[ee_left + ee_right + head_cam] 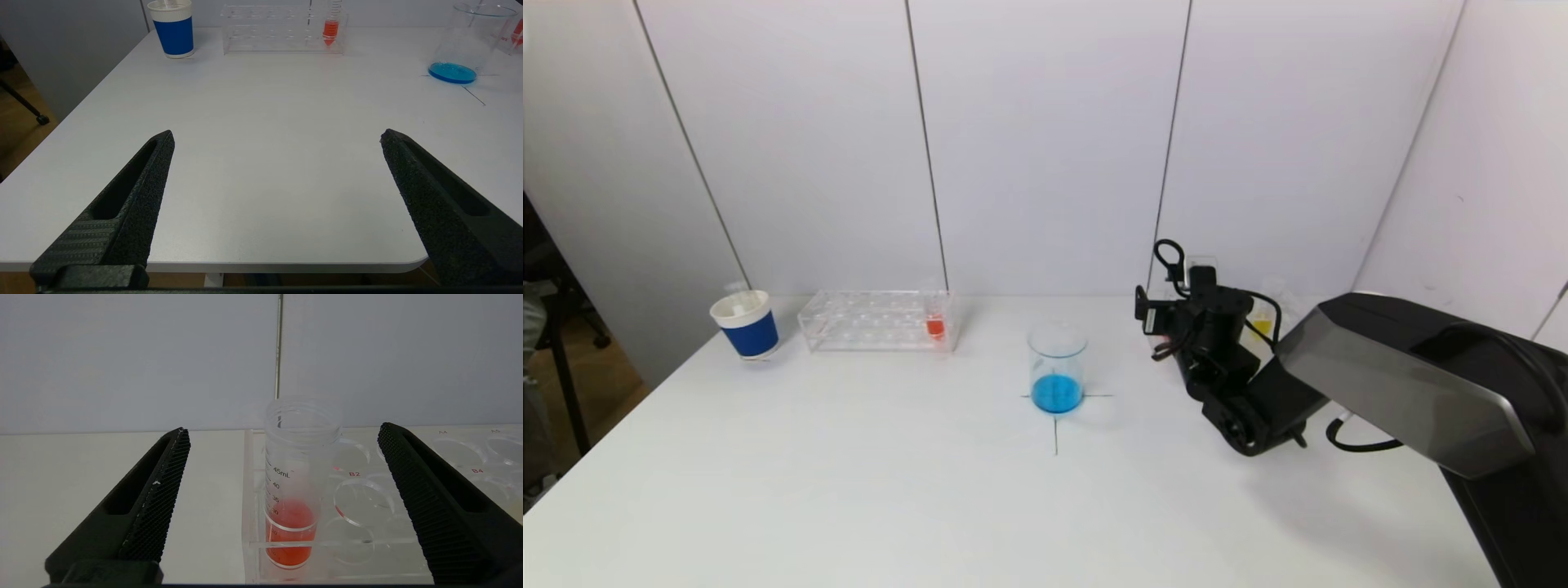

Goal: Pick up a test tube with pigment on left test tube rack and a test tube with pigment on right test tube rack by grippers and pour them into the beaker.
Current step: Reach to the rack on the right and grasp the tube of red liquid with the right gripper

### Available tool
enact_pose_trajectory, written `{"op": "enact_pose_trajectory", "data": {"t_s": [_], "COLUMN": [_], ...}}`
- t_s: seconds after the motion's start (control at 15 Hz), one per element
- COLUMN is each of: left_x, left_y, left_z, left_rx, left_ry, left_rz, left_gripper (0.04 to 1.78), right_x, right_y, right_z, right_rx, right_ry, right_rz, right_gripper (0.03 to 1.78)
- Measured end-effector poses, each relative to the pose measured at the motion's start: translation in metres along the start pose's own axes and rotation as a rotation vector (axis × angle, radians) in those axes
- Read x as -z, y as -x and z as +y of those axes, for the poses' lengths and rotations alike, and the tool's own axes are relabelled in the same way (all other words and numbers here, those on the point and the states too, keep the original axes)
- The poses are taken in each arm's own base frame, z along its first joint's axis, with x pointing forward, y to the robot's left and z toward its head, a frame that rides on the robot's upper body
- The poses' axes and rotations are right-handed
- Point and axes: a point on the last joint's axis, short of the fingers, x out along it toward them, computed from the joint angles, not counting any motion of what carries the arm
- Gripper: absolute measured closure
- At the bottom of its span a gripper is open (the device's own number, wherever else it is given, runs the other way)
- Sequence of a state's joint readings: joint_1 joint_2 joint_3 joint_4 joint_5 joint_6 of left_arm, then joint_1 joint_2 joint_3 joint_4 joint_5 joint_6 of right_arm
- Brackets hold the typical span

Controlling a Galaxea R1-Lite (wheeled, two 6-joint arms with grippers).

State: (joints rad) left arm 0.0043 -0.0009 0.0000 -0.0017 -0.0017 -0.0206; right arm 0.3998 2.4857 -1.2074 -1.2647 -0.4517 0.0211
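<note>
A glass beaker (1058, 367) with blue liquid stands at the table's middle on a cross mark. The left clear rack (874, 320) holds one tube of orange-red pigment (935, 322) at its right end. My right gripper (1186, 314) is at the right rack, which my arm mostly hides in the head view. In the right wrist view this gripper (284, 428) is open, its fingers either side of an upright tube of red pigment (292, 498) in the rack's (408, 522) corner hole, not touching it. My left gripper (278, 136) is open and empty at the table's near edge.
A blue-and-white paper cup (745, 324) stands left of the left rack. A tube with yellow liquid (1262, 325) shows behind my right wrist. White wall panels close the back. In the left wrist view the left rack (282, 28) and beaker (470, 41) are far off.
</note>
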Motion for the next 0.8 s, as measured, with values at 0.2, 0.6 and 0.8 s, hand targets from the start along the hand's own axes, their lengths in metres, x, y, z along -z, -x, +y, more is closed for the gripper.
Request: {"op": "enact_pose_trajectory", "data": {"t_s": [0.2,0.6,0.8], "left_x": [0.0000,0.0000,0.0000], "left_y": [0.0000,0.0000,0.0000], "left_z": [0.0000,0.0000,0.0000], "left_rx": [0.000,0.000,0.000], "left_ry": [0.000,0.000,0.000], "left_rz": [0.000,0.000,0.000], "left_gripper": [0.06,0.06,0.06], "right_x": [0.0002,0.0001,0.0000], "right_y": [-0.0004,-0.0008,-0.0009], "right_z": [0.0002,0.0004,0.0001], "right_rx": [0.000,0.001,0.001], "right_ry": [0.001,0.001,0.001], "right_rz": [0.000,0.001,0.000], "right_gripper": [0.53,1.35,1.35]}}
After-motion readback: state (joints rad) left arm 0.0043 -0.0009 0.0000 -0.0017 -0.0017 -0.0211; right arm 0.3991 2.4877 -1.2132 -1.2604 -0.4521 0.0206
